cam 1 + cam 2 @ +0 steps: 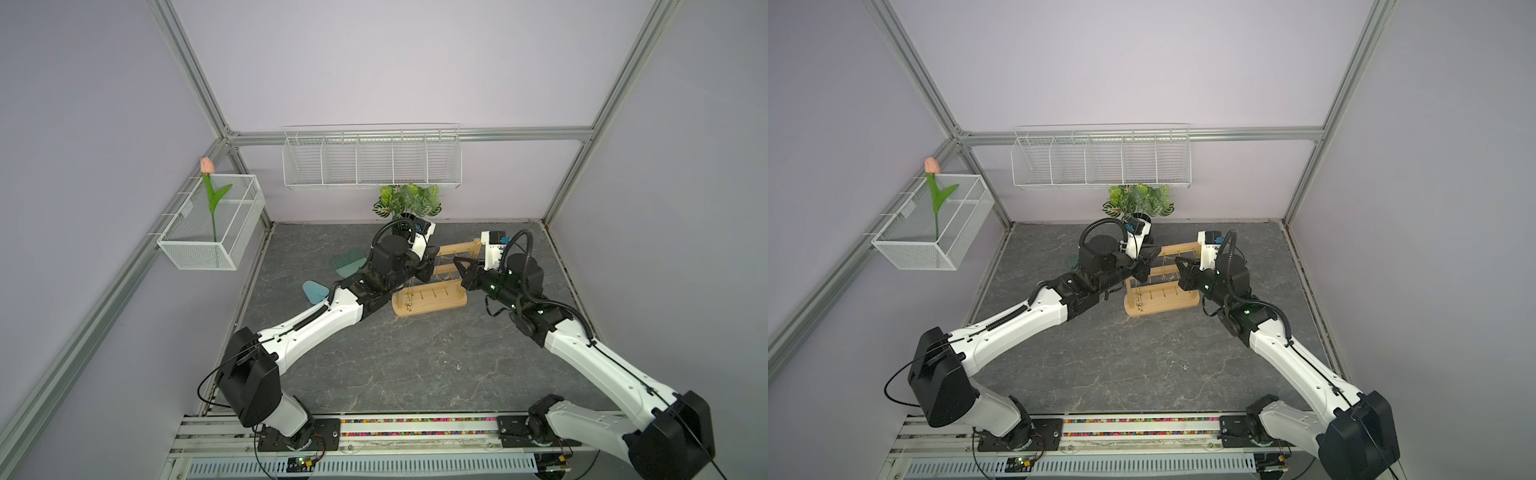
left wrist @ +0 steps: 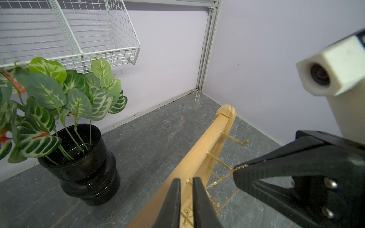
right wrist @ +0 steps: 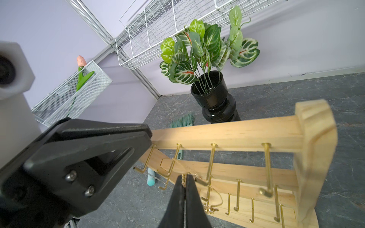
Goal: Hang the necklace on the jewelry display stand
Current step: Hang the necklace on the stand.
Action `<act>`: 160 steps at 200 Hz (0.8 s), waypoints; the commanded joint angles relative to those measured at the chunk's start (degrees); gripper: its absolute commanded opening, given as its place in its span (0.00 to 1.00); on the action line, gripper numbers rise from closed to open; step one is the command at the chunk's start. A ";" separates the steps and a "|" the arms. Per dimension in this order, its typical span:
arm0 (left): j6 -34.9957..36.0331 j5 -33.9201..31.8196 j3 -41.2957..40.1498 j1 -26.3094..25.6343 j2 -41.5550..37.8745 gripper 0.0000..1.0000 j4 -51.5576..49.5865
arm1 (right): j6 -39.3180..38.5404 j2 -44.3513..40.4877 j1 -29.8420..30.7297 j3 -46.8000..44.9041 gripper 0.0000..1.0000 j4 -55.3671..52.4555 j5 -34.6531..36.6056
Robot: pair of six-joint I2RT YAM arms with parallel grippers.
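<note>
Necklace chain (image 3: pixel 211 209) is pinched between the pressed-together jaws of the right gripper (image 3: pixel 185 177) near the top crossbar (image 3: pixel 227 134) of the jewelry display stand (image 1: pixel 432 302), its slack draped among the gold hooks (image 3: pixel 267 167). The stand is set upright toward the rear edge of the grey tabletop (image 1: pixel 395 374), before the potted plant (image 1: pixel 409 201). The left gripper (image 2: pixel 186 180) is held at the same crossbar, jaws slightly parted.

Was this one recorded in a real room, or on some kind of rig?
Most likely a lab test cell dressed as a room: plain lilac panels in an aluminium frame, two arms bolted to a rail, and props such as a white wire basket and a potted plant.
</note>
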 commanded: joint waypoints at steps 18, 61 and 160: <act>0.35 0.14 0.04 0.27 -2.78 0.21 -0.50 | 1.00 -0.96 -0.34 -1.16 0.07 -0.97 -0.79; -2.91 -2.96 4.38 0.23 -5.36 0.29 -7.60 | 1.27 -0.66 -0.29 -1.25 0.07 -1.37 -0.97; -15.05 -17.15 -7.54 -10.22 -15.28 0.36 -15.96 | 1.54 0.22 -0.28 -1.25 0.07 -1.99 -2.02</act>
